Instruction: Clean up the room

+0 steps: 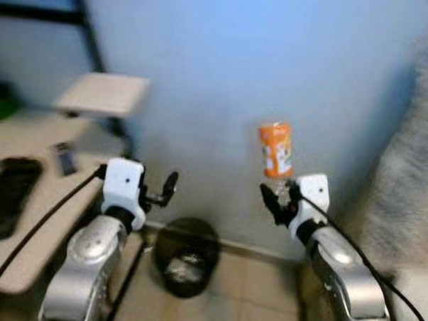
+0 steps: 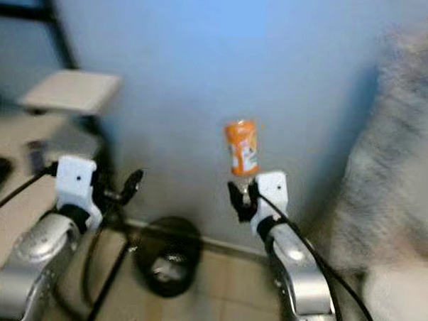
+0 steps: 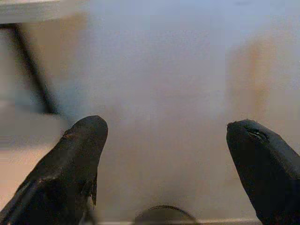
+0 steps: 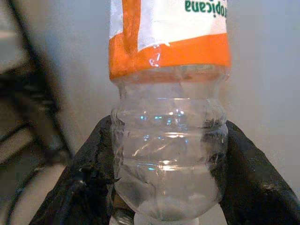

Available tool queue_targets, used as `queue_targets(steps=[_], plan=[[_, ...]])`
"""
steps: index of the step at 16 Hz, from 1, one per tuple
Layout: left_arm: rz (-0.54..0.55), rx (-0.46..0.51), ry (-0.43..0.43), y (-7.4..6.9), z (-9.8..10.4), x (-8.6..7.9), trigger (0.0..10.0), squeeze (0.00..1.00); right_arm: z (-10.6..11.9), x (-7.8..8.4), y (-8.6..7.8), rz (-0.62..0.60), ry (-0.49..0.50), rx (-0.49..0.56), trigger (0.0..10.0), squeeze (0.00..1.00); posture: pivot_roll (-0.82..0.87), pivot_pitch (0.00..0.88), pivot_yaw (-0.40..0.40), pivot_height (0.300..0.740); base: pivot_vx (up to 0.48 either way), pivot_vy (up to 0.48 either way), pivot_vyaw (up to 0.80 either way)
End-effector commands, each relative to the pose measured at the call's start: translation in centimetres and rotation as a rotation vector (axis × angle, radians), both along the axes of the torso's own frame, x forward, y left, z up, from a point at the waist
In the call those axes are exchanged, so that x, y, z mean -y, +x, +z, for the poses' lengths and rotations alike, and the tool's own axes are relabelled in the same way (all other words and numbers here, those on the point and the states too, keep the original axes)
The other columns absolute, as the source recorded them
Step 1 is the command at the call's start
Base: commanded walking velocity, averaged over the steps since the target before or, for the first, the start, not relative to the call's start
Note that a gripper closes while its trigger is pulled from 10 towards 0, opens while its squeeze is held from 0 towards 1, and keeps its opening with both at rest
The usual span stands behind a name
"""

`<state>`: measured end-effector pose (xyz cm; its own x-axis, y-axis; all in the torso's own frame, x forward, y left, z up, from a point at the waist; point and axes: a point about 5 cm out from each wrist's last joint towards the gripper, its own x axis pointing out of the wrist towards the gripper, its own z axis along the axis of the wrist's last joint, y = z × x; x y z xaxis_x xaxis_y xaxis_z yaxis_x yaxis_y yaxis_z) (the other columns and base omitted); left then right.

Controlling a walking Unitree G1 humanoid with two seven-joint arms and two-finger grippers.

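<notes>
Holding an empty bottle point(image 1: 275, 150) above and right of the bin point(image 1: 187, 256), the right gripper point(image 1: 282, 200) has yet to drop it; the left gripper point(image 1: 158, 193) gapes wide, empty.

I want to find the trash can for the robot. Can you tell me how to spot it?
Look at the pale blue wall straight ahead, then down to where it meets the tiled floor. The trash can stands there against the wall, lower than the right gripper with its orange-labelled bottle. It is round and black, with pale rubbish inside.
</notes>
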<state>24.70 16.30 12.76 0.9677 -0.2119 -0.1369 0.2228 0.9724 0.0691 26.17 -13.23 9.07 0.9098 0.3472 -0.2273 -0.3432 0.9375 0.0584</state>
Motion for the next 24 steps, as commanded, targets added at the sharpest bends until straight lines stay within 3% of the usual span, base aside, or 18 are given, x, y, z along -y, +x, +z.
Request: queue_targets(steps=[1,3,9,11,13,17,21,24], plan=[[0.021,-0.004,0.011,0.0,0.0,-0.7,10.0,0.00,0.5,-1.3,0.1,0.060,0.019,0.024,10.0,0.00,0.01,0.000,0.016,0.740,0.315,0.000,0.80],[0.008,-0.008,0.017,-0.1,-0.2,-0.5,10.0,0.00,0.0,-0.7,0.2,0.001,0.060,-0.008,10.0,0.00,0.02,0.000,0.015,0.740,0.317,0.000,0.40],[-0.027,-0.019,0.023,-0.3,-0.5,-0.2,10.0,0.00,-0.7,-0.2,0.2,0.054,-0.058,-0.027,10.0,0.00,0.02,0.000,0.004,0.740,0.315,0.000,0.00],[-0.176,-0.049,0.025,-0.8,-0.9,0.8,10.0,0.00,-1.4,0.6,0.5,0.086,-0.135,-0.063,10.0,0.00,0.03,0.000,-0.003,0.740,0.000,0.000,0.00],[-0.246,-0.064,0.056,-1.1,-1.1,1.2,10.0,0.00,-1.9,0.9,0.8,0.107,-0.172,-0.089,10.0,0.00,0.03,0.000,-0.006,0.740,0.000,0.000,0.00],[-0.508,-0.158,0.164,-1.6,-2.1,1.6,10.0,0.00,-5.8,-0.7,1.7,0.340,-0.351,-0.252,10.0,0.00,0.02,0.000,-0.004,0.740,0.000,0.000,0.00],[-0.678,-0.258,0.309,-2.3,-3.2,0.9,10.0,0.00,-8.4,-1.8,2.9,0.293,-0.396,-0.357,10.0,0.00,0.02,0.000,-0.009,0.740,0.000,0.000,0.00],[-0.771,-0.305,0.332,-3.2,-3.5,0.9,10.0,0.00,-8.9,-2.5,3.4,0.253,-0.379,-0.383,10.0,0.00,0.02,0.006,-0.017,0.740,0.000,0.000,0.00]])
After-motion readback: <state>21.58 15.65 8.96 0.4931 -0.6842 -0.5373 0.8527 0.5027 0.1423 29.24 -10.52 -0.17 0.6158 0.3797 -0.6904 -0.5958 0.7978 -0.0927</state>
